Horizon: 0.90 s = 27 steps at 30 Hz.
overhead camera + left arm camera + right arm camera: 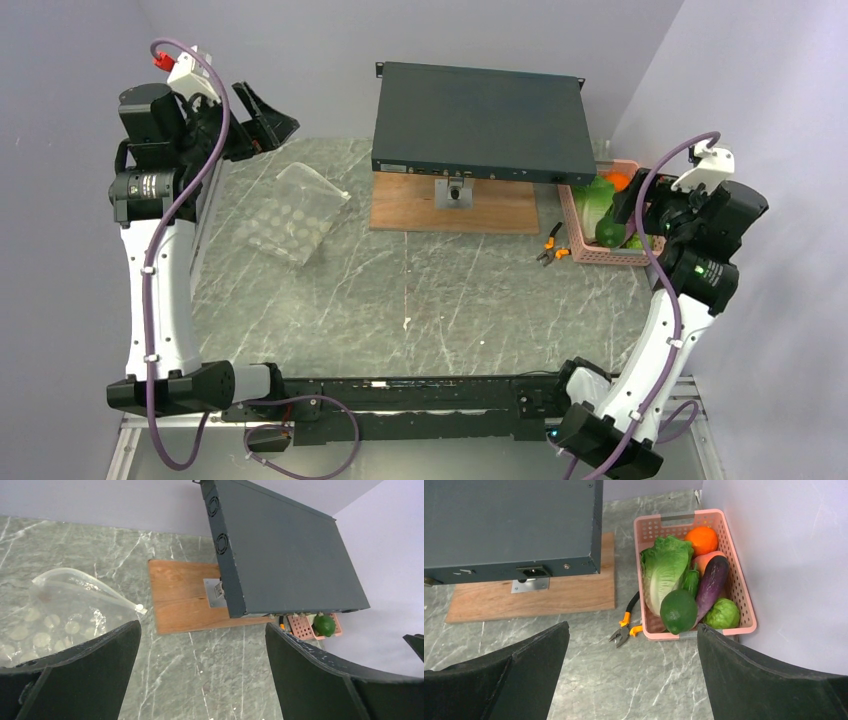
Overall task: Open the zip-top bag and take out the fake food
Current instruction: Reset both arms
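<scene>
The zip-top bag (295, 212) lies flat on the marble table at the back left, clear with white dots. In the left wrist view the zip-top bag (65, 615) shows a white slider at its corner and I see no food inside. The fake food (678, 611) fills a pink basket (704, 632) at the right wall: lettuce (664, 570), orange (702, 539), purple eggplant (711, 582) and green pieces. My left gripper (202, 630) hangs open high above the table, near the bag. My right gripper (633, 645) is open and empty, above the basket.
A dark grey equipment box (480, 125) sits on a wooden board (455, 205) at the back middle. Orange-handled pliers (624, 630) lie on the table against the basket's left front corner. Walls close in on the left, back and right.
</scene>
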Each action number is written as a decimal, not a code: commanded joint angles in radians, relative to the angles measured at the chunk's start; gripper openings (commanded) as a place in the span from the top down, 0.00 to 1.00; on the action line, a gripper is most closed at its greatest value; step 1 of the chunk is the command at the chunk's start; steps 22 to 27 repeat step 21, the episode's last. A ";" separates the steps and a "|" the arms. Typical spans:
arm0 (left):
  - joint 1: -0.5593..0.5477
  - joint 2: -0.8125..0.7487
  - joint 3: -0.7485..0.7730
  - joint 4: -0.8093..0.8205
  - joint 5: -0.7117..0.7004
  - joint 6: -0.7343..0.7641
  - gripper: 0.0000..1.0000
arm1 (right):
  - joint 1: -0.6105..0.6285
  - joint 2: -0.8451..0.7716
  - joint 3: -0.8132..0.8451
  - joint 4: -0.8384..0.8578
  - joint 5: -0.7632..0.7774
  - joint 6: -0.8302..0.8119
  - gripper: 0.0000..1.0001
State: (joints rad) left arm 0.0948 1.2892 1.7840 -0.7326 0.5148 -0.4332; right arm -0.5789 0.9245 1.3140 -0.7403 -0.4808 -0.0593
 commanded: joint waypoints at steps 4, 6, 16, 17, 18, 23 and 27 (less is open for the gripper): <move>-0.001 -0.009 0.013 -0.017 -0.041 0.044 0.00 | -0.001 0.013 0.044 0.033 0.014 0.043 0.00; -0.001 -0.004 0.012 -0.015 -0.039 0.046 0.00 | -0.001 0.015 0.038 0.037 0.014 0.045 0.00; -0.001 0.015 0.011 -0.002 -0.029 0.059 0.00 | -0.001 0.030 0.043 0.051 0.024 0.058 0.00; 0.000 0.015 0.011 -0.003 -0.031 0.061 0.00 | -0.001 0.032 0.042 0.051 0.014 0.058 0.00; -0.002 0.016 0.011 -0.002 -0.032 0.062 0.00 | -0.002 0.031 0.042 0.051 0.005 0.058 0.00; -0.002 0.013 0.005 -0.001 -0.034 0.070 0.00 | -0.001 0.026 0.041 0.069 -0.034 0.080 0.00; -0.002 0.013 0.005 -0.001 -0.034 0.070 0.00 | -0.001 0.026 0.041 0.069 -0.034 0.080 0.00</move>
